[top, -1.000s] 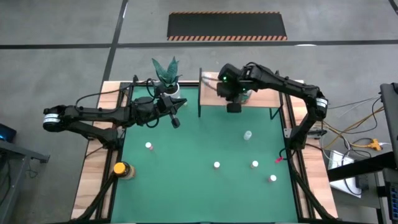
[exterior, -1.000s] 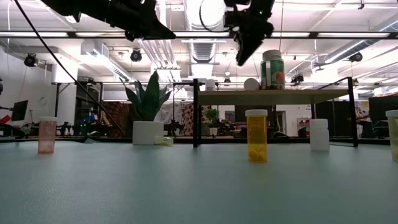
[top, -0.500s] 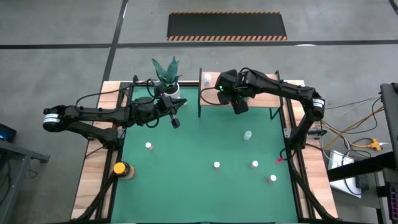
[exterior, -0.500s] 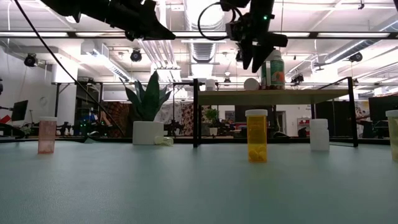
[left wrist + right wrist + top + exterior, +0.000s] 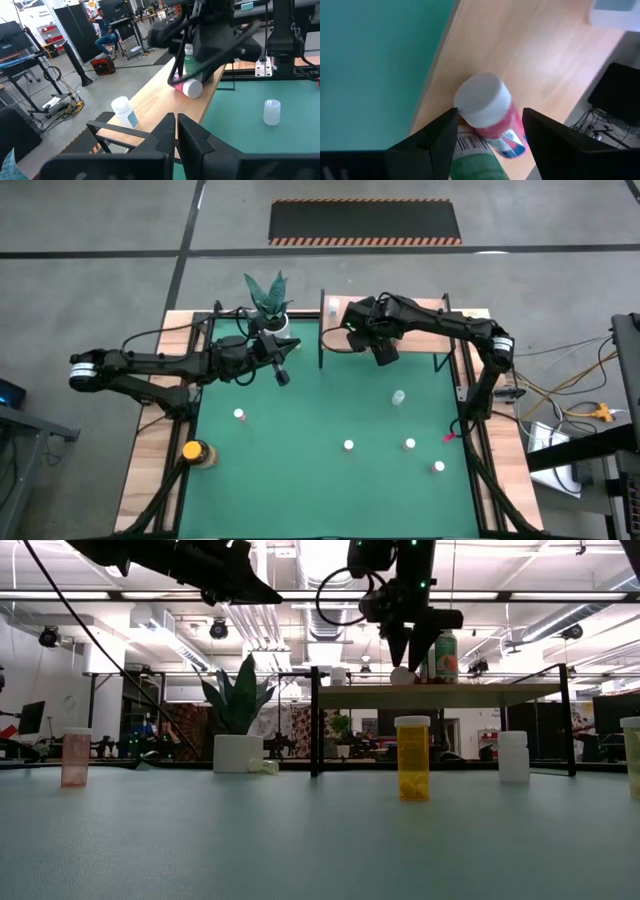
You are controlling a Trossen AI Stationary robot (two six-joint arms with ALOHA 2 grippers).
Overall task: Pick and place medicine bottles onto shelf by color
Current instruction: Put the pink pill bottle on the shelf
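Over the light wooden shelf [image 5: 400,332], your right gripper [image 5: 383,352] is hanging with jaws newly spread, the white-capped pink medicine bottle [image 5: 487,111] lying tipped on the board beside a green one.

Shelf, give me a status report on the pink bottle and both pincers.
Right pincer open, straddling the pink bottle lying on the shelf. Left pincer shut, idle over the mat. Green bottle close beside.
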